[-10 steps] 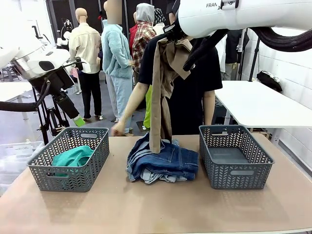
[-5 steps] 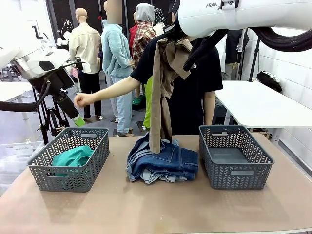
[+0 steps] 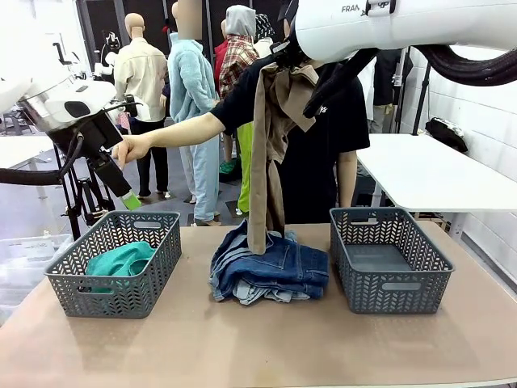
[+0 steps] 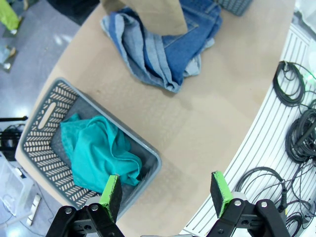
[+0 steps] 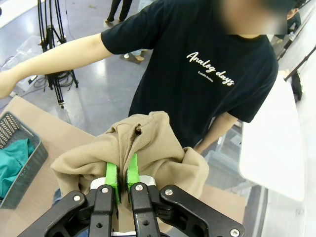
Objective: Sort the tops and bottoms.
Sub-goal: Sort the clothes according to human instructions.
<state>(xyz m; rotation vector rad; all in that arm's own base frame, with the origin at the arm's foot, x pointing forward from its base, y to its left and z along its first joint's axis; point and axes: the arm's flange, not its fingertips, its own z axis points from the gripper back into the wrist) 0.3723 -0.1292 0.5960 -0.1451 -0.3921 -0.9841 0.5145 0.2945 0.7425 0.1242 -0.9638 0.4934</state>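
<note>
Holding the tan shirt [image 3: 266,145] clamped high in our right pincer [image 5: 122,173], its tail on the denim pile [image 3: 275,271] amid the worktop [image 3: 242,343], we should lift it clear before crossing to the basket [image 3: 113,297] with the teal top [image 3: 119,260], our left pincer [image 4: 165,186] gaping empty.

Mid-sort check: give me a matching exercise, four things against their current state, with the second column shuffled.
Things:
1. tan shirt
2. teal-green top
3. denim pile
4. left gripper

States:
A. lying in the left basket
B. jaws open, holding nothing
C. heaped at the middle of the table
D. hanging from the right gripper, jaws shut on it

Pairs: 1-D, 2-A, 3-C, 4-B
</note>
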